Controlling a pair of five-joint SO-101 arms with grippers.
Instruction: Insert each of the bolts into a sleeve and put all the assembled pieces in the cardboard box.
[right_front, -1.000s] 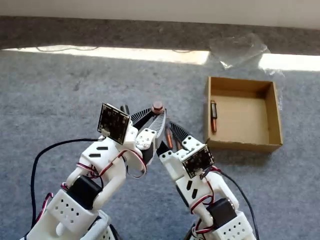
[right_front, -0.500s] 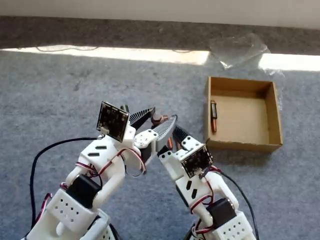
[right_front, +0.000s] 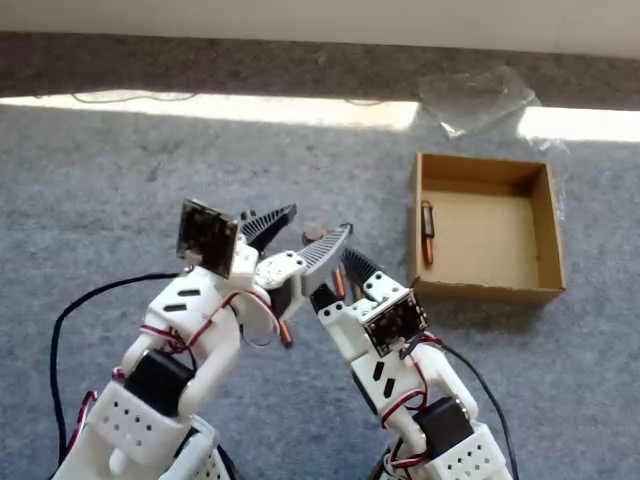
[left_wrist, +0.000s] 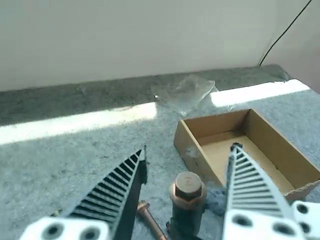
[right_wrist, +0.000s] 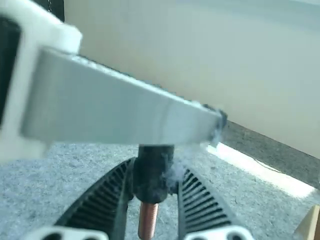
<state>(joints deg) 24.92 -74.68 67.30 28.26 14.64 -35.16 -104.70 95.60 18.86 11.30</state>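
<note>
Copper marks the bolt's head in the high view, between the spread fingers of the left gripper. Its shaft and sleeve are hidden there behind a finger and the right gripper, whose grip is hard to judge from above. The cardboard box sits beside the right arm, with one assembled piece lying along its left wall. A clear plastic bag lies beyond on the grey carpet.

From the left wrist, the left gripper stands wide open and touches nothing. The hex-headed bolt stands upright between the fingers, apart from both, seated in a dark sleeve cut off at the frame edge. A loose bolt, also partly cut off, lies just beside it. The box is beyond.

From the right wrist, the right gripper is clamped on the sleeve, and the bolt's shaft sticks out of its near end. A blurred grey finger of the left gripper crosses in front and hides the head. A corner of the box is cut off at the edge.
</note>
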